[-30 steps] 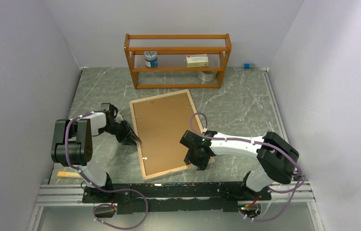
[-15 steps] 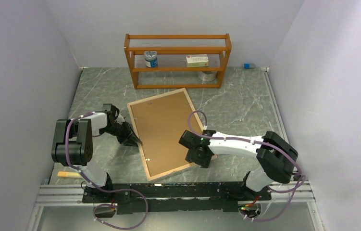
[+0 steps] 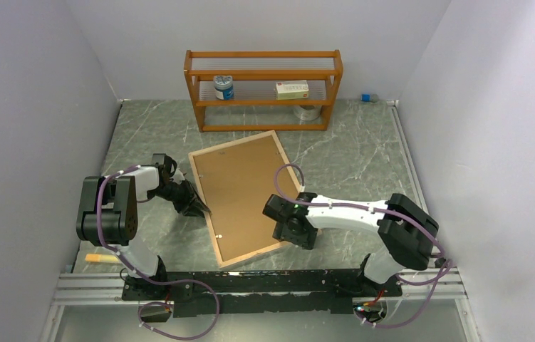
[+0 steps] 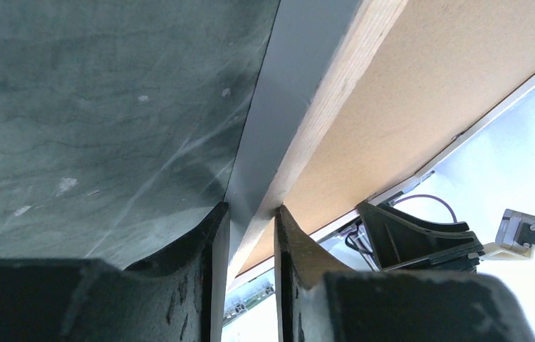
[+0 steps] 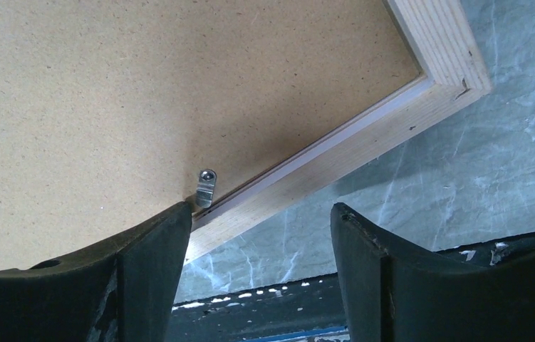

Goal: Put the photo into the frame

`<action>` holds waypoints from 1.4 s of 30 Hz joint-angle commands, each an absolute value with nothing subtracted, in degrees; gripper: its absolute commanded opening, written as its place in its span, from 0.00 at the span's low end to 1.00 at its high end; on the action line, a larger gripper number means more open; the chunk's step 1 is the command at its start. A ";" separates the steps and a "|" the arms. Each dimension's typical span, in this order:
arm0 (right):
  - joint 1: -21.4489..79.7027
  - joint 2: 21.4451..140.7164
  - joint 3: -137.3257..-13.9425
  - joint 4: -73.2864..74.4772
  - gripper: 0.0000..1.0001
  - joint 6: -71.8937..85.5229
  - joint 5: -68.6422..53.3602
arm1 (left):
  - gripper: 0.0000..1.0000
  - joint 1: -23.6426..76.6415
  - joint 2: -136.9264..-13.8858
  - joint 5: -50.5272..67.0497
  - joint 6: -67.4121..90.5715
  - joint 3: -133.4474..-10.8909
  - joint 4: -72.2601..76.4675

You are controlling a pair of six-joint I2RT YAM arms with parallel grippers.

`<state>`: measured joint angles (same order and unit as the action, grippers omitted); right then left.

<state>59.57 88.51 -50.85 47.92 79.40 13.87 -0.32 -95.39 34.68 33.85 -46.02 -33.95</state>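
No readable text, label on the blue-white jar (image 3: pixel 224 87) too small, print on the pale box (image 3: pixel 292 89) blurred

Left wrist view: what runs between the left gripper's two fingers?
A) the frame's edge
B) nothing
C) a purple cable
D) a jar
A: the light wooden rim of the frame passes into the narrow gap of the left gripper, with one finger on each side.

White-and-black segmented left arm (image 3: pixel 107 214), matching right arm (image 3: pixel 350 211) being looped by purple cables (image 3: pixel 288 166); green light (image 3: pixel 297 207) being shown; scuffs being displayed on matte black tapered fingers (image 5: pixel 147 274).
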 commanded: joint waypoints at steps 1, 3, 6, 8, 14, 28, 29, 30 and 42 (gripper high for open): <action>59.60 87.90 -51.25 49.76 0.75 80.36 18.80 | 0.29 -0.33 -95.72 33.35 33.57 -45.97 -34.45; 59.63 87.64 -51.32 49.95 0.76 80.42 18.91 | 0.29 -0.34 -95.56 33.23 33.53 -45.94 -34.59; 59.66 87.18 -50.99 49.86 0.76 80.71 18.95 | 0.28 -0.35 -95.54 33.07 33.47 -45.95 -34.69; 59.66 86.30 -50.38 49.05 0.77 81.00 18.76 | 0.28 -0.34 -95.52 33.02 33.41 -45.97 -34.80; 59.57 86.28 -48.73 45.88 0.81 80.24 17.02 | 0.28 -0.34 -95.60 33.22 33.47 -45.96 -34.71; 59.64 87.57 -53.22 51.76 0.37 77.99 20.38 | 0.27 -0.35 -94.39 31.00 33.55 -46.00 -35.50; 59.69 87.59 -53.71 52.03 0.33 77.47 20.61 | 0.27 -0.35 -94.44 31.00 33.55 -46.05 -35.51; 59.71 87.62 -54.20 52.29 0.28 76.93 20.90 | 0.26 -0.31 -94.48 30.87 33.56 -46.05 -35.57; 59.19 81.75 -58.11 52.79 0.71 71.23 21.77 | 0.38 -0.32 -92.71 30.61 33.02 -48.18 -36.85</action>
<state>59.61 86.70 -55.51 52.10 74.70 19.51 -0.21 -95.37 33.95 33.76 -46.26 -35.44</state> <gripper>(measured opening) 0.699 0.342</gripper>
